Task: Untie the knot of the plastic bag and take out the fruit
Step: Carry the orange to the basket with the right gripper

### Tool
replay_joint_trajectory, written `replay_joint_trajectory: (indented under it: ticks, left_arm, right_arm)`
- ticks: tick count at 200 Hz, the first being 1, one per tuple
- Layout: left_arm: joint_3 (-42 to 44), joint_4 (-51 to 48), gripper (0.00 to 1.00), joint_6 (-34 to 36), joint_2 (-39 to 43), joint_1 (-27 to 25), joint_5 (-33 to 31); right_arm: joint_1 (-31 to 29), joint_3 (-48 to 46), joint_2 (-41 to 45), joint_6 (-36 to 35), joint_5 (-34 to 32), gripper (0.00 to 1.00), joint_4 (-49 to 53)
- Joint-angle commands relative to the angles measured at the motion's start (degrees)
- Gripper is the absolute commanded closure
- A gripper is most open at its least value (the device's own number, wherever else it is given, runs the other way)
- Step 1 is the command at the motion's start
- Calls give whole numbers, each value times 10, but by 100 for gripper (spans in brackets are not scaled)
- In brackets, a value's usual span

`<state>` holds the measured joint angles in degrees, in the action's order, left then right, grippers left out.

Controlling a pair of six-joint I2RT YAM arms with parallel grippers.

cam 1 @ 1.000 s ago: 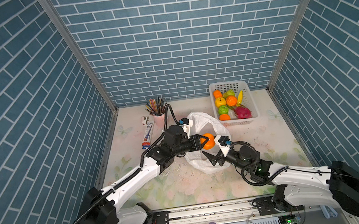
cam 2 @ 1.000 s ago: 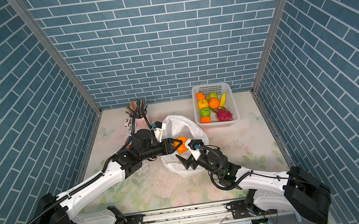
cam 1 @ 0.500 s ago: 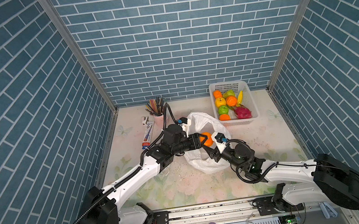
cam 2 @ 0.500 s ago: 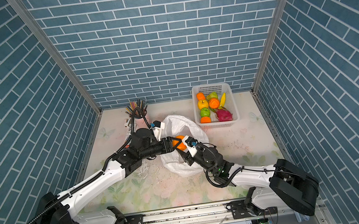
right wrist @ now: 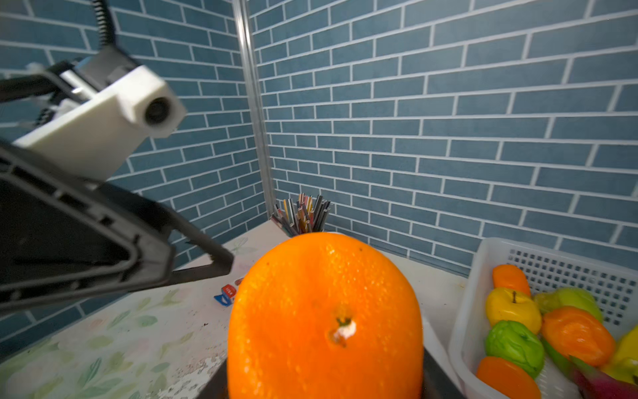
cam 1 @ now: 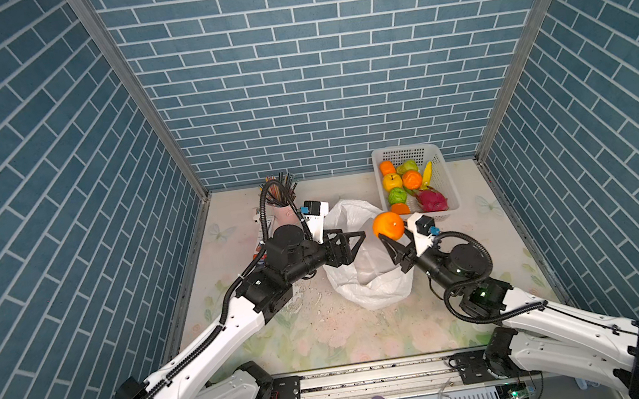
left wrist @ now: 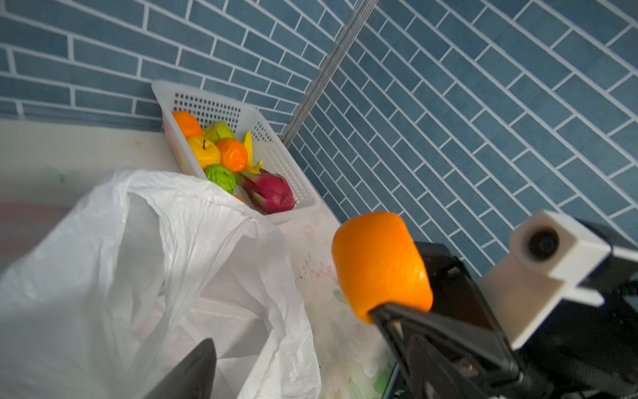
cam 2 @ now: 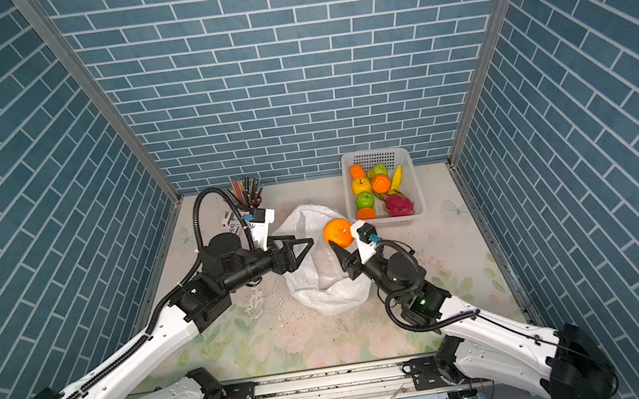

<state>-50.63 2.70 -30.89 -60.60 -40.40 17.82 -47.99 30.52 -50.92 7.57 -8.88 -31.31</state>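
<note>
In blue-brick booth, on floral desk [cam 1: 327,333], locate plastic bag [cam 1: 366,278] slumped open at centre; no knot visible. Note orange [cam 1: 387,226] clamped in right fingers [cam 1: 395,250] above bag's right edge; left fingers [cam 1: 352,233] spread wide, empty, just left of it. Carry right and far, clear basket [cam 1: 403,150] rim, lower among fruit [cam 1: 411,180], then release. Check left wrist view for bag interior, seemingly empty; right wrist view for stem end only, grip hidden.
</note>
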Motion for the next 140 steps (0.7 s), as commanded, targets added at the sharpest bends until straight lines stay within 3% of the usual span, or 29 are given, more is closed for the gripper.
replay_joint_trajectory:
  ticks: [1,25,68,93,140]
  left_arm:
    - [3,16,13,87,19,1,-23]
    - [17,32,13,131,33,1,-13]
    - [22,43,13,176,34,1,26]
    - [23,48,13,189,32,1,38]
    - [24,33,12,196,33,0,27]
  right_arm:
    - [70,57,14,82,26,51,104]
    - [188,146,-32,147,108,52,219]
    - [331,292,-184,172,247,53,326]
    - [373,382,-290,170,288,53,385]
    - [389,523,-451,150,269,53,513]
